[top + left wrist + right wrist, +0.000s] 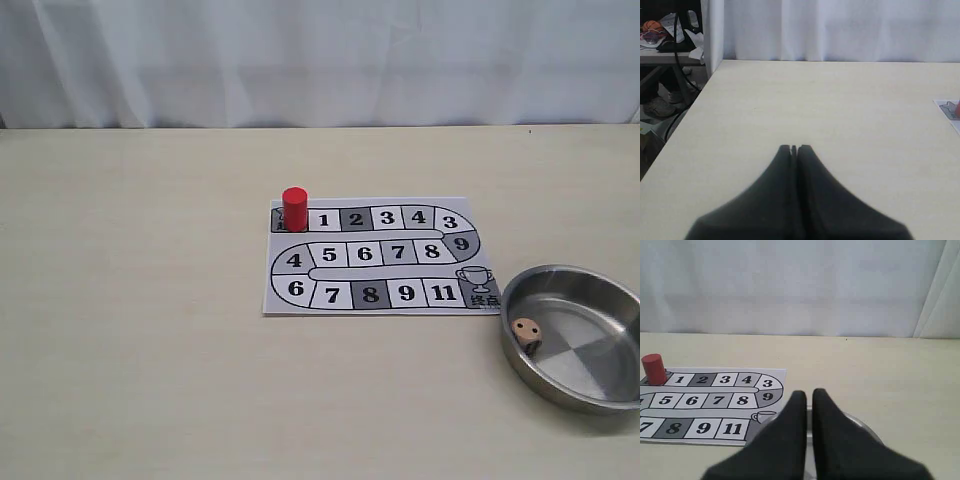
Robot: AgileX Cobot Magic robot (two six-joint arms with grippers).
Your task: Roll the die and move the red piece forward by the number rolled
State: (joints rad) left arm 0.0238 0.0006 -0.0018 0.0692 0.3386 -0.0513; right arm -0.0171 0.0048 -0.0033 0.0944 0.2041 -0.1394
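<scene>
Surface: a pale, matt, wood-grain table (150, 350) backed by a white pleated curtain (320, 60). On it lies a flat printed paper board (380, 255), its winding track made of numbered grey and white squares. The red piece (294, 209), a glossy, smooth cylinder, stands upright on the start square at the board's far left corner, just beside square 1. A round, shallow pan (590, 345) of brushed, reflective metal sits just off the board's near right corner. The die (526, 331), a small tan cube with dark pips, lies inside the pan against its left wall. The left gripper (794, 148) is held low over bare table, level, its black tapered fingers pressed together on nothing. The right gripper (809, 392) hovers short of the pan, likewise clenched and empty.
</scene>
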